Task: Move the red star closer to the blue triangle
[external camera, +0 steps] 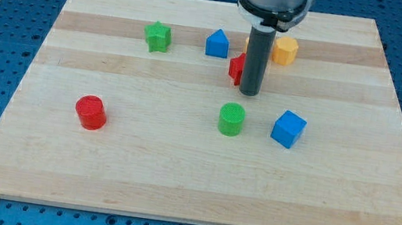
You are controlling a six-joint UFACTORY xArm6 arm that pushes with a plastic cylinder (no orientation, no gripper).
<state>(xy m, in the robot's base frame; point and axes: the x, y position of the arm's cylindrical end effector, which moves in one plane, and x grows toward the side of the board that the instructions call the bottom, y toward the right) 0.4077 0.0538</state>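
Observation:
The red star (235, 68) lies near the view's top centre, mostly hidden behind my rod; only its left part shows. The blue triangle (217, 43), a house-like block, sits just up and left of it, a small gap apart. My tip (248, 93) rests on the board right beside the red star, at its right and lower side, seemingly touching it.
A green star (158, 37) lies left of the blue triangle. A yellow hexagon (284, 50) sits right of my rod. A green cylinder (231, 120) and a blue cube (288, 129) lie below my tip. A red cylinder (91, 112) is at the left. The wooden board (190, 190) ends on all sides.

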